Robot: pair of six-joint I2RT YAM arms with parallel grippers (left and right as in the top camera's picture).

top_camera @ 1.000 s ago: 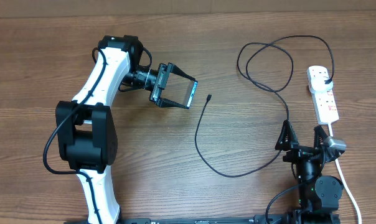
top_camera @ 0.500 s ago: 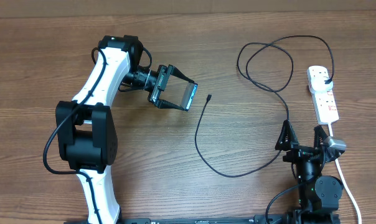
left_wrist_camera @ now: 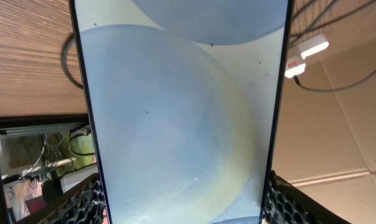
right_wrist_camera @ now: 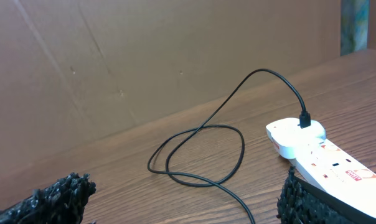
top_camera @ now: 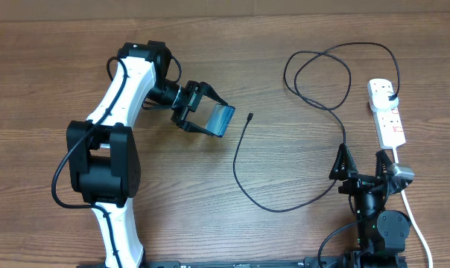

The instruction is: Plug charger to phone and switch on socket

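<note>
Left jaws are clamped on the phone [top_camera: 224,118], one on each long edge, and it sits up off the table [top_camera: 46,74], tilted. On my left wrist view the phone [left_wrist_camera: 182,112] fills about the middle half of the frame with its pale blue screen facing the camera. The black ribbed pads [left_wrist_camera: 88,200] show at both bottom corners, pressed to its sides.

Just past the left jaws' tips, to the right, the charger [top_camera: 243,179] has its small black tip [top_camera: 250,116] lying on the table. It is near the phone but not touching it, so nothing is plugged in. From the tip the cable sweeps back and across in a wide curve to the right jaws and passes close by their left finger. It then runs ahead of them into loops [top_camera: 318,74].

Right jaws are wide open, nothing between them, well above the table. Right wrist view shows both pads [right_wrist_camera: 48,198] apart at the bottom corners.

The socket [top_camera: 387,112] lies ahead of the right jaws, a bit right, flat on the table. A black plug [top_camera: 390,90] sits in its far end. On the right wrist view the socket [right_wrist_camera: 325,155] is just beyond the right pad, red markings showing. I can't tell the switch position. A white cord [top_camera: 413,216] trails back past the right arm.
</note>
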